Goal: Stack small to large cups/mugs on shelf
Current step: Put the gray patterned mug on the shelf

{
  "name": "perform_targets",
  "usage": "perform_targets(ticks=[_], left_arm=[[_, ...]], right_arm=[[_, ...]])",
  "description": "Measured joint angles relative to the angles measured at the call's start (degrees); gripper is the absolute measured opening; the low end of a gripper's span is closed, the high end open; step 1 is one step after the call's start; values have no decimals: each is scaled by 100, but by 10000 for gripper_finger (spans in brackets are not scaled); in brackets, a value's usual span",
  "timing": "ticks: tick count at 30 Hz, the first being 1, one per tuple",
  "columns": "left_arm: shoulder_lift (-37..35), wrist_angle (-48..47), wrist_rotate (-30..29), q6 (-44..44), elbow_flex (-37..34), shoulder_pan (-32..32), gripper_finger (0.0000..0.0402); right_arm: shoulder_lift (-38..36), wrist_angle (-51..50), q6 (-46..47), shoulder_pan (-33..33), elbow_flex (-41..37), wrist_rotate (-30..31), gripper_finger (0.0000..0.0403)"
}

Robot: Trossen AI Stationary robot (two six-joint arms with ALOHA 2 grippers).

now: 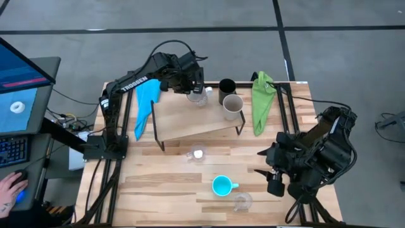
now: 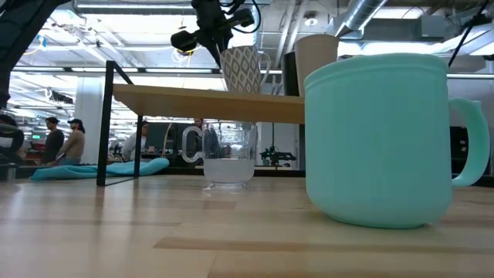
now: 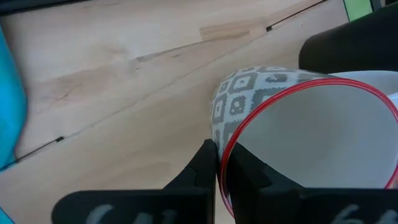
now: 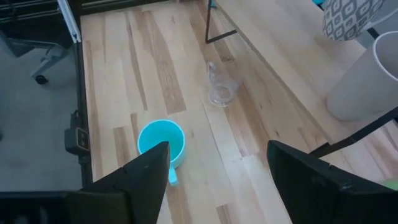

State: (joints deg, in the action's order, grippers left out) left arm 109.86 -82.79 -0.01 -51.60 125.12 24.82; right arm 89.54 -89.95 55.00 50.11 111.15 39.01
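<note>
My left gripper (image 3: 216,163) has its jaws pressed together on the red-edged rim of the white mug (image 3: 298,124), one finger inside and one against the patterned outer wall. In the low view that white mug (image 2: 241,68) hangs tilted just above the shelf (image 2: 208,102), its base near the board. From above, I see the left gripper (image 1: 195,85) over the shelf's far edge.

My right gripper (image 4: 217,180) has its jaws spread wide and holds nothing; it hovers over the table's near right part, with the turquoise mug (image 4: 160,142) on the tabletop below and ahead of its fingers.

Counting cups, I get six. On the shelf (image 1: 190,117) I count two standing: the black cup (image 1: 227,88) at the far right corner and the beige-grey mug (image 1: 233,106) just in front of it, touching or nearly so. The white mug makes a third there, in my grip. On the table (image 1: 158,190) I count three: one clear glass (image 1: 197,154) just in front of the shelf, the turquoise mug (image 1: 222,185), and a second clear glass (image 1: 242,202) near the front edge.

Two cloths: a blue cloth (image 1: 146,104) left of the shelf, a green cloth (image 1: 261,101) to its right.
</note>
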Motion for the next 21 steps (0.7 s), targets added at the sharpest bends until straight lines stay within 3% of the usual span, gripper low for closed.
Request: perform_targets(ticks=[8, 21], left_arm=[[0, 79, 236, -93, 0, -7, 3], [56, -62, -131, 100, -72, 35, 3]], right_arm=[[2, 2, -146, 0, 0, -3, 291], [2, 4, -146, 0, -2, -20, 291]])
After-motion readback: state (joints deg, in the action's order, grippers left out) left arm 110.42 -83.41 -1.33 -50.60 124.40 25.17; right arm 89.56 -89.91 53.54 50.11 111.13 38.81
